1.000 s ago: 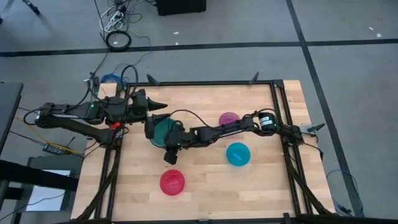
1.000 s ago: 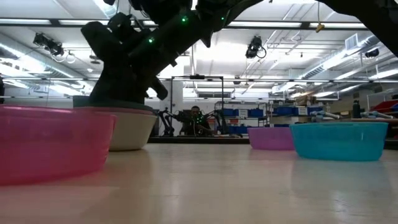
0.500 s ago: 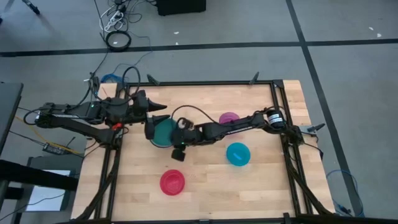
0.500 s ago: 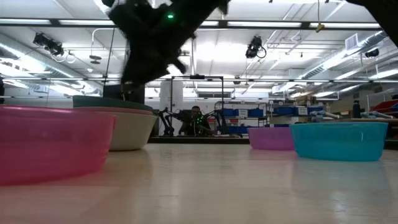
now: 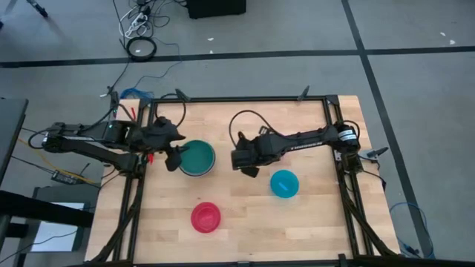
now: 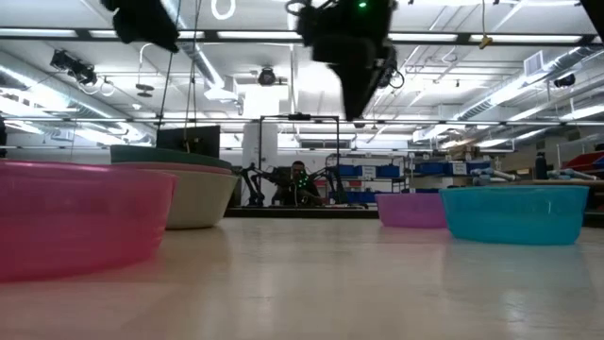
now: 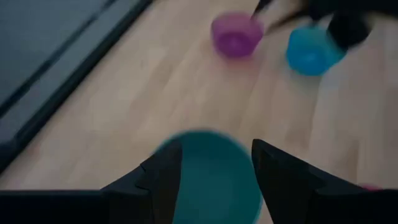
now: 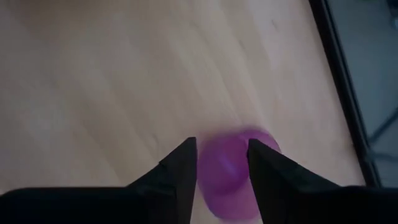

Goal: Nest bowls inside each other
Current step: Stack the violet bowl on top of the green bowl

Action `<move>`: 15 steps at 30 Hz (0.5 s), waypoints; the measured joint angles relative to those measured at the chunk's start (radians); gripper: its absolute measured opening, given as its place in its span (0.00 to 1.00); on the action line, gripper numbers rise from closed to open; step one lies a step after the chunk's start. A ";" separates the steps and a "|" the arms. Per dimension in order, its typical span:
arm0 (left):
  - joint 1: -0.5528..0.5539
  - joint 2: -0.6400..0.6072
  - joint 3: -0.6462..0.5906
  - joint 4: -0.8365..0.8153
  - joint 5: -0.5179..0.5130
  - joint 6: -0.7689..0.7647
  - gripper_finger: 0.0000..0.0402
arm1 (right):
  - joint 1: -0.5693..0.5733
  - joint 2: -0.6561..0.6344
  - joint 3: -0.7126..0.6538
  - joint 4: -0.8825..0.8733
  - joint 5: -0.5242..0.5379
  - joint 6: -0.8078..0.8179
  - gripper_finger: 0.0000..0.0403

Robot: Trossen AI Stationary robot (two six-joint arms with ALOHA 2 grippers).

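Observation:
A teal bowl (image 5: 197, 157) sits nested in a grey-white bowl (image 6: 193, 196) at the table's left middle. My left gripper (image 7: 214, 168) hangs open well above this stack's left rim, pointing slantwise down, and touches nothing. My right gripper (image 8: 222, 155) is open and raised over the table's middle (image 5: 245, 158). It holds nothing, and the purple bowl (image 8: 233, 168) shows on the table beyond its fingers. In the high view my right arm hides the purple bowl. A blue bowl (image 5: 284, 183) rests at the right, and a pink-red bowl (image 5: 205, 216) rests near the front edge.
A black metal frame (image 5: 330, 111) runs along the table's edges, and the arm bases stand at the left and right sides. Bare wood (image 5: 245, 215) lies between the pink-red and blue bowls. Cables (image 5: 241, 122) loop above my right arm.
My right gripper has come up off the teal bowl stack and drawn back toward the table's right, tipping steeply downward. My left gripper has tipped down and swung toward the near edge, to the stack's left rim. The bowls have stayed in place.

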 joint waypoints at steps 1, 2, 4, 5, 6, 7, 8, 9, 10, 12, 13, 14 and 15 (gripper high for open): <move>0.000 0.000 0.000 -0.023 0.004 -0.008 0.51 | 0.000 -0.005 0.000 -0.026 -0.002 0.014 0.33; 0.000 0.000 0.000 -0.042 0.008 -0.020 0.51 | 0.000 -0.009 0.000 -0.041 -0.003 0.028 0.34; 0.000 0.000 0.000 -0.064 0.018 -0.033 0.51 | 0.000 -0.012 0.000 -0.067 -0.007 0.050 0.35; 0.000 0.000 0.000 -0.063 0.023 -0.036 0.51 | 0.000 -0.013 0.000 -0.073 -0.010 0.060 0.36; -0.003 0.000 0.000 -0.061 0.028 -0.039 0.51 | 0.000 -0.013 0.000 -0.081 -0.016 0.070 0.37; -0.007 0.000 0.000 -0.058 0.031 -0.040 0.51 | 0.000 -0.013 -0.001 -0.089 -0.024 0.082 0.37; -0.013 0.000 0.000 -0.054 0.031 -0.040 0.51 | -0.004 -0.013 -0.010 -0.087 -0.029 0.093 0.37; -0.019 0.000 0.000 -0.050 0.031 -0.040 0.51 | -0.005 -0.014 -0.025 -0.083 -0.035 0.106 0.38; -0.025 0.000 0.000 -0.050 0.031 -0.040 0.51 | -0.009 -0.014 -0.043 -0.083 -0.044 0.122 0.38; -0.036 0.000 0.000 -0.046 0.031 -0.040 0.51 | -0.016 -0.013 -0.089 -0.094 -0.057 0.154 0.38; -0.042 0.000 0.000 -0.042 0.030 -0.040 0.51 | -0.018 -0.013 -0.115 -0.093 -0.058 0.166 0.38; -0.048 0.000 0.000 -0.040 0.030 -0.040 0.51 | -0.019 -0.013 -0.143 -0.073 -0.059 0.174 0.38; -0.052 0.000 0.000 -0.037 0.029 -0.037 0.51 | -0.021 -0.013 -0.170 -0.042 -0.066 0.178 0.38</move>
